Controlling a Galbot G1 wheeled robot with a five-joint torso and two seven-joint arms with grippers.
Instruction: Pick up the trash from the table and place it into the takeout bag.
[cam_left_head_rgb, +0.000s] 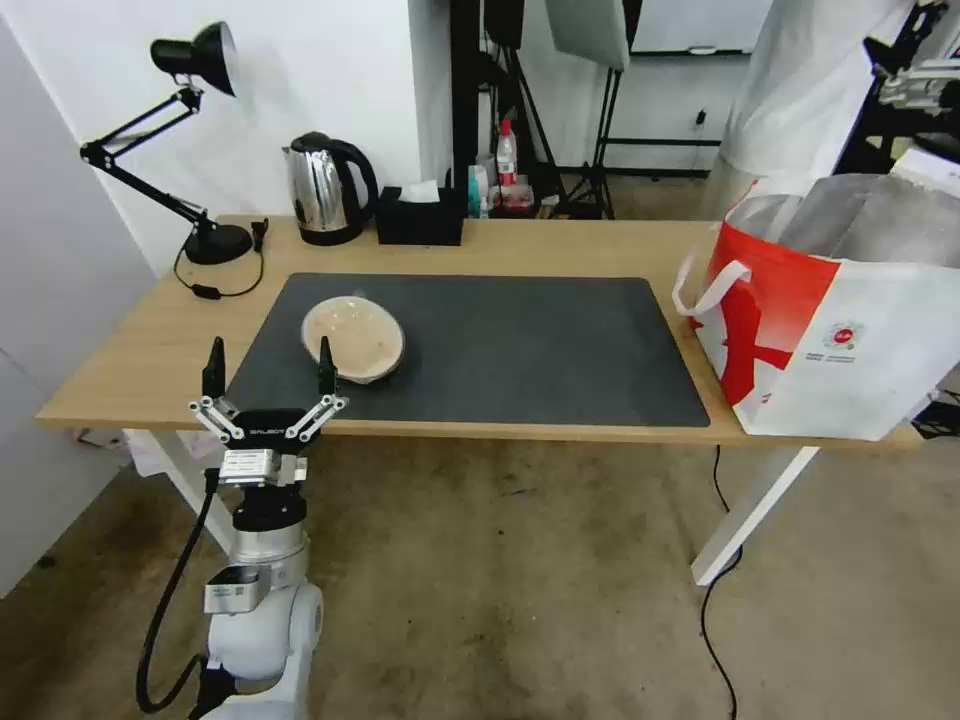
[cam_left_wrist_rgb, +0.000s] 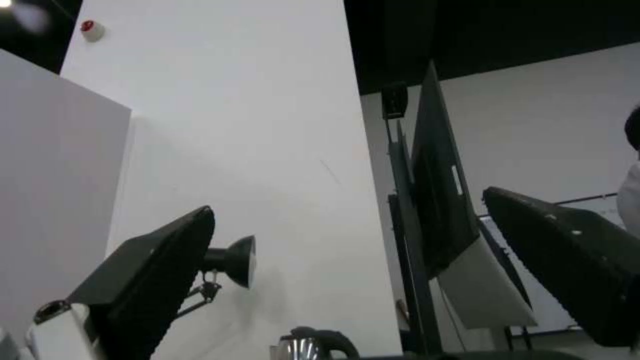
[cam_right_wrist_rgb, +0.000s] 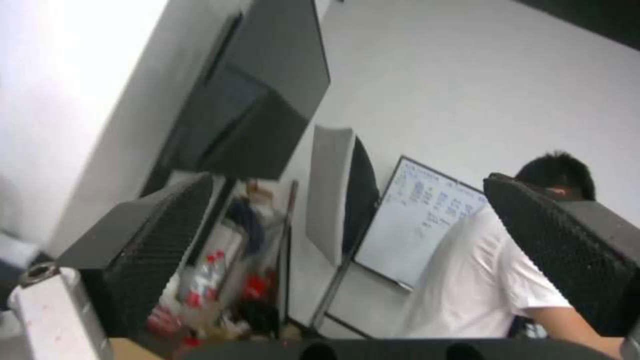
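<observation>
The trash I see is a shallow beige bowl (cam_left_head_rgb: 353, 337) lying on the left part of the dark grey mat (cam_left_head_rgb: 520, 340) of the light-wood table (cam_left_head_rgb: 560, 245). My left gripper (cam_left_head_rgb: 268, 360) is open at the table's front edge, fingers pointing up, just in front and to the left of the bowl; one fingertip (cam_left_head_rgb: 324, 352) overlaps the bowl's near rim. Nothing sits between its fingers (cam_left_wrist_rgb: 153, 280). The takeout bag (cam_left_head_rgb: 840, 310), red and white with foil lining, stands open at the table's right end. In the right wrist view my right gripper (cam_right_wrist_rgb: 353, 240) is open and holds nothing.
A steel kettle (cam_left_head_rgb: 325, 188) and a black tissue box (cam_left_head_rgb: 420, 215) stand at the table's back edge. A black desk lamp (cam_left_head_rgb: 190, 140) with its cable occupies the back left corner. Bare mat lies between the bowl and the bag.
</observation>
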